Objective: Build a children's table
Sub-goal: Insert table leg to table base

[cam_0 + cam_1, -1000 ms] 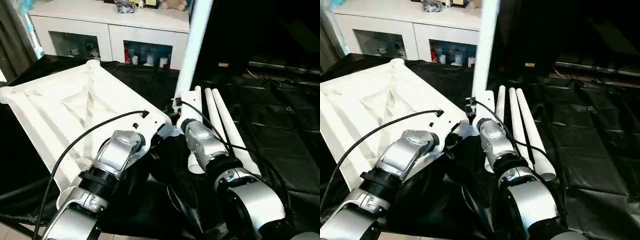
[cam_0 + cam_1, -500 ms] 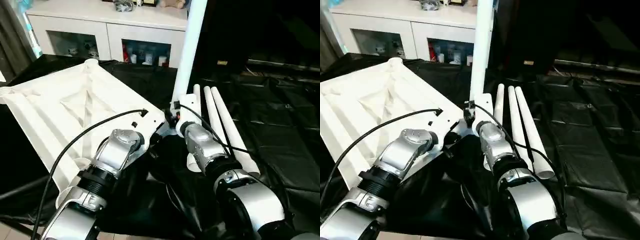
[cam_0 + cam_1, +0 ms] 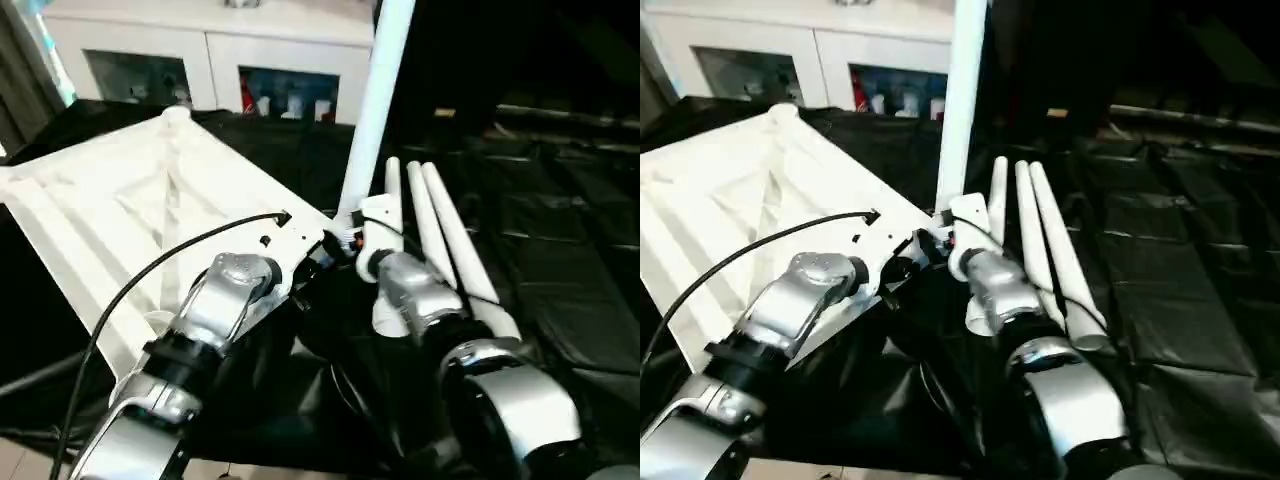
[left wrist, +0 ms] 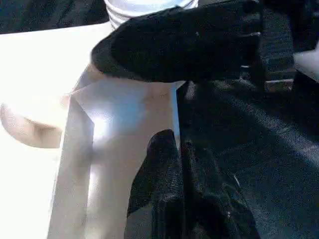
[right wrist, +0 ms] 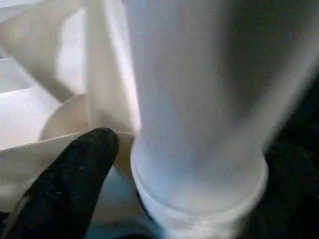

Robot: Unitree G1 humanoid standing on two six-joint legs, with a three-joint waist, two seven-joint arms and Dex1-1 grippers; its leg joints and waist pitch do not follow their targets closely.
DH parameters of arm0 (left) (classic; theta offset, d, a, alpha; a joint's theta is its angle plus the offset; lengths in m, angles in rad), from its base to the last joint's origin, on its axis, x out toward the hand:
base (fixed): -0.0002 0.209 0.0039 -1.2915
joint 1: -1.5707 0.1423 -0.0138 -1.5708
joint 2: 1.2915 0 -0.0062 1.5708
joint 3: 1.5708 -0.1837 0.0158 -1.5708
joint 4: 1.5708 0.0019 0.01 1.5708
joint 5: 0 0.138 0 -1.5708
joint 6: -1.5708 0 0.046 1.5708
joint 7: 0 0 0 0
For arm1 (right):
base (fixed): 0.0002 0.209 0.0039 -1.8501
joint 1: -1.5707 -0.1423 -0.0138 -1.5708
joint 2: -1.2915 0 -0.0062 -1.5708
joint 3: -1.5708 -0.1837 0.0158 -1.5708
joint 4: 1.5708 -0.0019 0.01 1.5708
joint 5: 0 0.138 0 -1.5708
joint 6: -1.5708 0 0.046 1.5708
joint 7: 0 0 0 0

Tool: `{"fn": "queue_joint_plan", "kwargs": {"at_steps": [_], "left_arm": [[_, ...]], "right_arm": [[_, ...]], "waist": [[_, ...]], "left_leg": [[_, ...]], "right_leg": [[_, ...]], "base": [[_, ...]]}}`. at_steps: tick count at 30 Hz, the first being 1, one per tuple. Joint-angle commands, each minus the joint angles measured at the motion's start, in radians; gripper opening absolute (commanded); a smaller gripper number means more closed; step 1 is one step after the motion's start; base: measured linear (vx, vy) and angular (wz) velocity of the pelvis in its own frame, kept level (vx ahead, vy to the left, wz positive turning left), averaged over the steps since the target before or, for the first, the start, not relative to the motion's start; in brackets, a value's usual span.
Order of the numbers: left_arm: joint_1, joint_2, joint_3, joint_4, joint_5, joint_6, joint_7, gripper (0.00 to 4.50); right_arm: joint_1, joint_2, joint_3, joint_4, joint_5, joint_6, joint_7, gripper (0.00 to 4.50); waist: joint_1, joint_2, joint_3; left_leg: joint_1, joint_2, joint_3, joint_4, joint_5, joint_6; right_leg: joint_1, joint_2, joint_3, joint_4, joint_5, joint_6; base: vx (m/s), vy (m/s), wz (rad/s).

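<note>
Lying underside up on the black sheeting, the tabletop fills the left; an upright leg rises from its near-right corner, three spare legs just right. Left wrist view: left gripper pinches the tabletop's rim. Right wrist view: right gripper clasps the leg's base beside the socket.

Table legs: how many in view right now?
4. One upright leg stands at the tabletop corner nearest the claws. Three loose legs lie side by side on the black sheeting, right of it. None seem hidden.
</note>
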Motion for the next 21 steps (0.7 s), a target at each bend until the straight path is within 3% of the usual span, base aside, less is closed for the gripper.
{"fn": "queue_joint_plan", "kwargs": {"at_steps": [1, 2, 4, 6, 8, 9, 11, 13, 15, 17, 18, 21], "left_arm": [[0.01, 0.013, -0.023, -0.018, -0.001, -0.039, -0.037, 0.0], [0.012, 0.019, -0.024, -0.019, -0.003, -0.042, -0.043, 0.0], [0.019, 0.037, -0.025, -0.023, -0.008, -0.051, -0.065, 0.0], [0.024, 0.053, -0.028, -0.026, -0.011, -0.071, -0.088, 0.0], [0.03, 0.066, -0.031, -0.031, -0.018, -0.095, -0.119, 0.0], [0.04, 0.092, -0.04, -0.043, -0.024, -0.111, -0.158, 0.0], [0.044, 0.101, -0.043, -0.048, -0.026, -0.118, -0.173, 0.0], [0.057, 0.126, -0.05, -0.064, -0.035, -0.138, -0.217, 0.0], [0.065, 0.14, -0.053, -0.073, -0.039, -0.159, -0.239, 0.0], [0.07, 0.146, -0.054, -0.075, -0.044, -0.165, -0.252, 0.0], [0.074, 0.15, -0.055, -0.076, -0.046, -0.179, -0.26, 0.0], [0.087, 0.163, -0.06, -0.091, -0.062, -0.194, -0.297, 0.0]], "right_arm": [[0.001, -0.014, 0.026, -0.054, -0.02, 0.016, 0.066, 4.46], [0.006, -0.022, 0.032, -0.07, -0.023, 0.019, 0.087, 4.46], [0.027, -0.05, 0.054, -0.134, -0.027, 0.039, 0.155, 4.46], [0.046, -0.072, 0.071, -0.185, -0.027, 0.057, 0.207, 4.46], [0.062, -0.088, 0.085, -0.224, -0.025, 0.07, 0.25, 4.46], [0.09, -0.119, 0.108, -0.287, -0.027, 0.089, 0.302, 4.46], [0.101, -0.132, 0.116, -0.309, -0.028, 0.094, 0.321, 4.46], [0.131, -0.172, 0.13, -0.367, -0.031, 0.111, 0.375, 4.46], [0.158, -0.199, 0.136, -0.423, -0.02, 0.133, 0.424, 4.46], [0.176, -0.215, 0.135, -0.459, -0.01, 0.149, 0.445, 4.46], [0.183, -0.222, 0.133, -0.473, -0.003, 0.156, 0.454, 4.46], [0.217, -0.247, 0.136, -0.547, 0.021, 0.194, 0.503, 4.46]], "waist": [[0.007, 0.005, -0.067], [0.014, 0.005, -0.069], [0.018, 0.004, -0.073], [0.025, 0.006, -0.083], [0.029, 0.004, -0.085], [0.031, -0.001, -0.091], [0.034, 0.0, -0.089], [0.039, -0.001, -0.083], [0.04, 0.0, -0.077], [0.038, 0.001, -0.073], [0.04, -0.001, -0.073], [0.04, -0.003, -0.074]], "left_leg": [[-0.007, 0.019, 0.016, -0.068, -0.214, 0.042], [-0.002, 0.018, 0.023, -0.061, -0.192, 0.05], [-0.006, 0.017, 0.026, -0.056, -0.137, 0.058], [-0.016, 0.015, 0.025, -0.043, 0.018, 0.096], [-0.013, 0.009, 0.028, -0.034, 0.056, 0.116], [-0.013, 0.008, 0.029, -0.028, 0.098, 0.148], [-0.01, 0.01, 0.031, -0.027, 0.096, 0.165], [-0.011, 0.015, 0.031, -0.031, 0.034, 0.155], [-0.007, 0.018, 0.034, -0.037, -0.045, 0.112], [-0.009, 0.018, 0.033, -0.041, -0.078, 0.09], [-0.006, 0.018, 0.033, -0.042, -0.114, 0.065], [-0.006, 0.016, 0.034, -0.042, -0.115, 0.053]], "right_leg": [[0.058, -0.067, 0.056, -0.057, -0.331, -0.162], [0.051, -0.067, 0.058, -0.054, -0.314, -0.171], [0.056, -0.066, 0.062, -0.037, -0.234, -0.197], [0.07, -0.058, 0.061, -0.004, -0.003, -0.233], [0.067, -0.053, 0.062, 0.004, 0.077, -0.252], [0.07, -0.052, 0.063, 0.017, 0.151, -0.279], [0.067, -0.053, 0.062, 0.015, 0.142, -0.282], [0.069, -0.057, 0.062, 0.005, 0.039, -0.267], [0.065, -0.057, 0.065, -0.007, -0.079, -0.242], [0.067, -0.056, 0.067, -0.011, -0.129, -0.225], [0.065, -0.055, 0.069, -0.016, -0.181, -0.197], [0.065, -0.055, 0.071, -0.018, -0.207, -0.179]], "base": [[0.0, 0.0, 0.0], [0.056, -0.031, 0.05], [0.072, -0.037, 0.08], [0.076, -0.019, 0.0], [0.071, -0.005, -0.02], [0.0, 0.0, 0.0], [0.0, 0.0, 0.0], [0.0, 0.0, 0.0], [0.0, 0.0, 0.0], [0.0, 0.0, 0.0], [0.0, 0.0, 0.0], [0.0, 0.0, 0.0]]}}
